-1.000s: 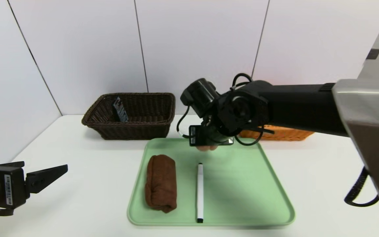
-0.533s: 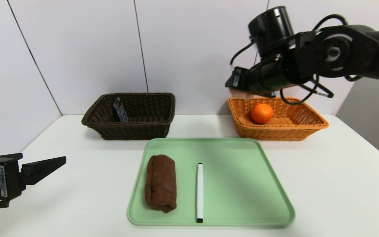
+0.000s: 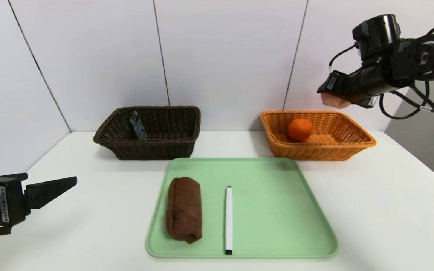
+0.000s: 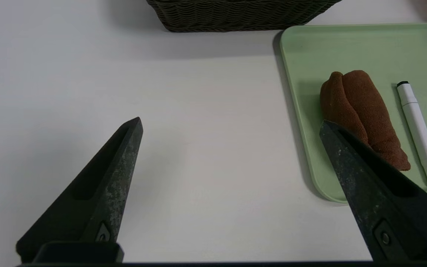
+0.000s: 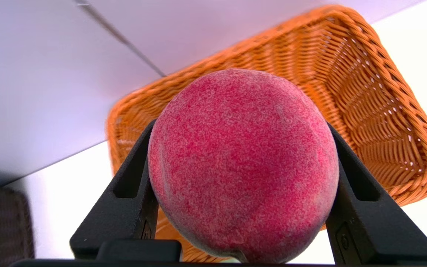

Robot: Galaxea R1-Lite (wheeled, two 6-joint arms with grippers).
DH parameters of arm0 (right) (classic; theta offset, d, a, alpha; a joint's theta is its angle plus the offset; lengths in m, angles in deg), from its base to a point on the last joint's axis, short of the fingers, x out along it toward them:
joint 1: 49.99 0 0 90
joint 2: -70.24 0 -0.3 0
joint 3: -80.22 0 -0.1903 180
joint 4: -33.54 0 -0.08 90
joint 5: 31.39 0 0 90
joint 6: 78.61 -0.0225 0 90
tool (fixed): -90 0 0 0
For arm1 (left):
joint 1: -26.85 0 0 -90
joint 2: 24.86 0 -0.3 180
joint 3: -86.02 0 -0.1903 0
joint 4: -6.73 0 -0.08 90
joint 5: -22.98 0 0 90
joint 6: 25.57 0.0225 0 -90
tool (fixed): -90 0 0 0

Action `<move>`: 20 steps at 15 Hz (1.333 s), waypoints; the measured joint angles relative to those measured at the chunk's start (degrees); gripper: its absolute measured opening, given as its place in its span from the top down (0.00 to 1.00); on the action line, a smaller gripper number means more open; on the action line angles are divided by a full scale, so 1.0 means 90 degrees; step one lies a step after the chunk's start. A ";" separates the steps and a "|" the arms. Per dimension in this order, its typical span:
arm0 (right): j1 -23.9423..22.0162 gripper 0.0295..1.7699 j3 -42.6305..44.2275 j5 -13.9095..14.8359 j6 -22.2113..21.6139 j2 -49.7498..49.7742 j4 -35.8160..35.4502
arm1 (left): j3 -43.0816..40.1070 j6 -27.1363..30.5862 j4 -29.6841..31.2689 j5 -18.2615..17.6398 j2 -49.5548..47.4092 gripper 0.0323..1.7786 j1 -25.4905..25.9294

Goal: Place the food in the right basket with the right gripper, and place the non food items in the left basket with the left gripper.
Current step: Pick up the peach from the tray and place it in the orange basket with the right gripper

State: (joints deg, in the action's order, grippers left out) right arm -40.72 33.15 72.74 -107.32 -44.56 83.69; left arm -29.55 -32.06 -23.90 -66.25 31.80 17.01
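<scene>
An orange (image 3: 300,129) already sits in the orange basket (image 3: 352,145); the right gripper (image 3: 333,99) clamps a peach (image 5: 243,163) above it, while the towel (image 3: 184,209) and marker (image 3: 229,220) wait (left gripper (image 4: 232,126) gapes empty).

Nothing here can actually be read. The left tool (image 3: 51,192), low at the near left over the surface, carries a white sticker on its black housing with what looks like a barcode and tiny print, too small to make out. The dark flat packet (image 3: 138,125) standing in the brown basket (image 3: 171,145) shows pale marks, also illegible.
</scene>
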 joint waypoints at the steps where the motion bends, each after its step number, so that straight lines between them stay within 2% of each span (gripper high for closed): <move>1: -0.0104 0.34 -0.0018 -0.0024 -0.0121 -0.0102 0.0009 | -0.0005 -0.0003 0.0003 0.0003 0.0001 0.05 0.0000; 5: -0.0379 0.34 -0.0023 -0.0100 -0.0271 -0.0619 -0.0024 | -0.0008 -0.0003 0.0012 0.0000 0.0053 0.05 0.0000; 13: -0.0559 0.34 0.0169 -0.0098 -0.0307 -0.1447 -0.0056 | 0.0060 -0.0015 0.0051 -0.0077 0.0177 0.05 0.0000; 16: -0.0562 0.24 0.0191 -0.0076 -0.0289 -0.1529 -0.0066 | 0.0087 -0.0022 0.0051 -0.0070 0.0184 0.05 0.0000; 20: -0.0563 0.16 0.0160 0.0019 -0.0184 -0.1486 0.0007 | 0.0092 -0.0024 0.0110 0.0037 0.0233 0.05 0.0004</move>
State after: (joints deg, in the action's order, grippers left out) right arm -45.79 34.59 72.91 -108.98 -57.93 83.75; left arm -28.72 -32.28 -22.92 -65.92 33.89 17.05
